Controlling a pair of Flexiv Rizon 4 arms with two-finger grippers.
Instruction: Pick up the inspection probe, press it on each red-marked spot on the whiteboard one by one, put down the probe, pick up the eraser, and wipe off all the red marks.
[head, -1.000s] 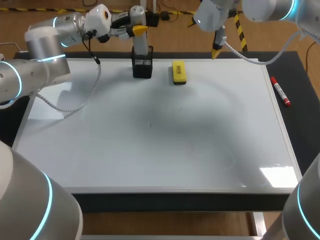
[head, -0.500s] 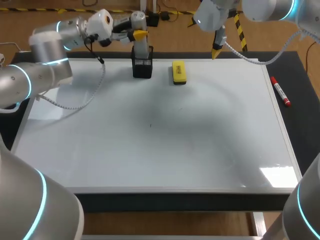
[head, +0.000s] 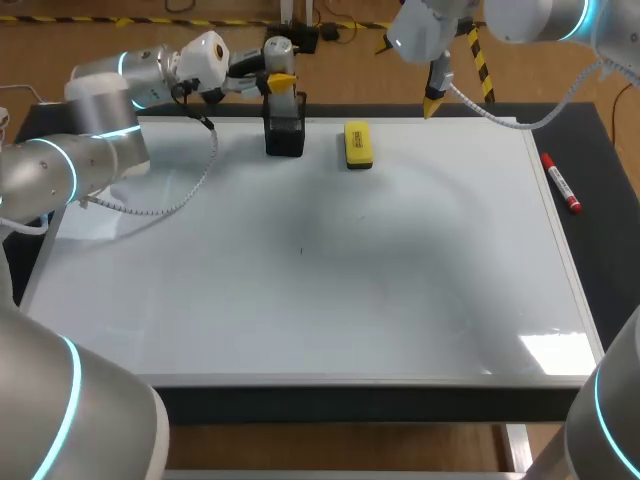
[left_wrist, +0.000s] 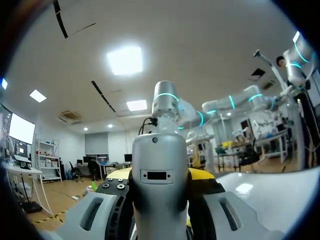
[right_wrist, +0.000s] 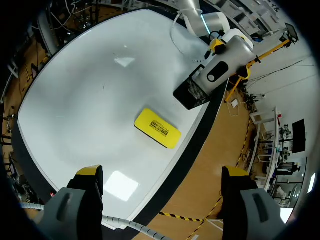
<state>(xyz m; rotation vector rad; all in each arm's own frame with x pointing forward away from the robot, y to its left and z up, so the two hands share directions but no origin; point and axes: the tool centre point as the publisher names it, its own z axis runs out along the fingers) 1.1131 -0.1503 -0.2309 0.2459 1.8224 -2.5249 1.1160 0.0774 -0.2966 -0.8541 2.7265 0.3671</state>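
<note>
Grey, round-topped probe (left_wrist: 160, 170) stands upright in black mesh holder (head: 285, 138).

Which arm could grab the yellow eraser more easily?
Probably the right arm. The right hand is open and empty, with the eraser lying ahead of it. The left hand is shut on the probe at the black holder, so it would need to let go first.

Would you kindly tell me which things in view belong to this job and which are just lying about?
Job in hand: inspection probe, yellow eraser, whiteboard.
Lying about: red marker beside the board, black mesh holder under the probe.
</note>
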